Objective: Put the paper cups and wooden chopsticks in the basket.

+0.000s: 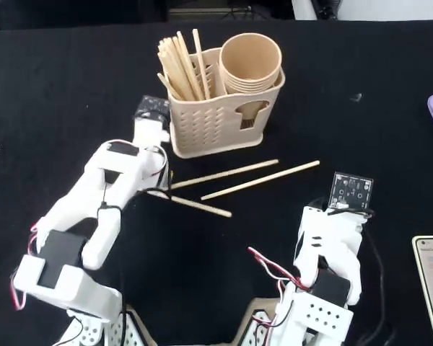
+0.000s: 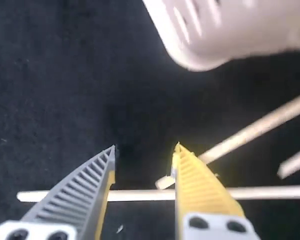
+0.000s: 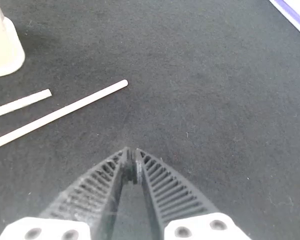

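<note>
Loose wooden chopsticks (image 1: 242,169) are lying mid-tabletop (image 1: 72,86), before the basket (image 1: 224,122) near its far edge. The left tool (image 2: 145,147) is partly open over one chopstick (image 2: 140,195). The right tool (image 3: 131,150) is sitting closed, empty. The chopsticks are likely light, stiff and roll-prone, so pinching midlength looks best.

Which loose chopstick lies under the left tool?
The pale wooden chopstick nearest the arms, running beneath the left tool; the other two lie beyond it.

The basket (image 1: 216,126) stands far on the table (image 1: 58,86), with cups (image 1: 250,61) in its right compartment and chopsticks (image 1: 180,68) in its left. Three loose chopsticks (image 1: 260,180) lie just near of it.
</note>
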You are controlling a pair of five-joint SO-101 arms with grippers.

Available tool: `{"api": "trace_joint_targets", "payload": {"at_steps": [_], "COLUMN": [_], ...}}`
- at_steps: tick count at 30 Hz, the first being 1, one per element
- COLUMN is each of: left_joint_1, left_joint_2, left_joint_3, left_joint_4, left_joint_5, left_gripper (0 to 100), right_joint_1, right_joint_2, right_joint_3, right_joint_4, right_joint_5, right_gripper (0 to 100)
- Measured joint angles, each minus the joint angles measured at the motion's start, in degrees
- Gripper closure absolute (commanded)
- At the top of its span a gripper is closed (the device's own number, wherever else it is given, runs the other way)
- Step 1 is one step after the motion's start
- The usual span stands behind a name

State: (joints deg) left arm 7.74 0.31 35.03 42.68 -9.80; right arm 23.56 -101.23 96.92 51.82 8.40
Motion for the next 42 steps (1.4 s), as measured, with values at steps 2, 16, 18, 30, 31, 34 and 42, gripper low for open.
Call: {"api": "trace_joint_targets", "payload": {"at_steps": [2, 16, 18, 30, 31, 34, 42], "left_joint_1": [1.5, -0.4, -2.2, -0.8, 0.2, 5.8, 12.4], "left_joint_2": [-1.3, -8.0, -9.1, -39.1, -43.3, -54.9, -60.3], "left_joint_3": [1.8, 5.3, 5.3, 2.7, 2.3, 2.9, 12.1], "left_joint_4": [0.4, 1.1, 1.1, 15.4, 15.5, 13.2, -4.7], "left_joint_5": [-3.8, -6.0, -2.7, 10.1, 10.2, 10.3, 15.8], "left_gripper": [82, 82, 82, 81, 81, 81, 81], "right_joint_1": [0.0, 0.0, 0.0, 0.0, 0.0, 0.0, 0.0], "right_joint_2": [0.0, 0.0, 0.0, 0.0, 0.0, 0.0, 0.0], "right_joint_3": [0.0, 0.0, 0.0, 0.0, 0.0, 0.0, 0.0], "right_joint_4": [0.0, 0.0, 0.0, 0.0, 0.0, 0.0, 0.0], "right_joint_5": [0.0, 0.0, 0.0, 0.0, 0.0, 0.0, 0.0], "right_gripper": [98.6, 98.6, 98.6, 98.6, 98.6, 98.6, 98.6]}}
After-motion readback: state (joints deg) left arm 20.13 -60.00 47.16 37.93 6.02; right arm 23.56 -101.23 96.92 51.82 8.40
